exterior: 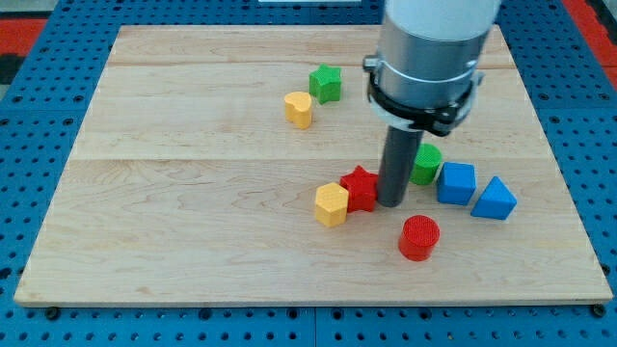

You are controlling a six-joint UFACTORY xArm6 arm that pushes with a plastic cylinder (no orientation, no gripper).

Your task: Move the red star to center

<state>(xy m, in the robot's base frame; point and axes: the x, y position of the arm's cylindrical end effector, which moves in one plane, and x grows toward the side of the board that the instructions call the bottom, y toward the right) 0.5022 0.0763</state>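
Observation:
The red star [360,187] lies on the wooden board [193,193] a little right of the middle and toward the view's bottom. A yellow hexagon block [331,204] touches its left side. My tip [390,202] stands right against the star's right side. The rod rises from there to the large grey arm body [429,58] at the view's top.
A green block [426,164] sits just right of the rod, partly hidden by it. A blue cube [456,183] and a blue triangular block [495,199] lie further right. A red cylinder [418,237] lies below the tip. A green star [326,83] and a yellow block [299,109] lie toward the view's top.

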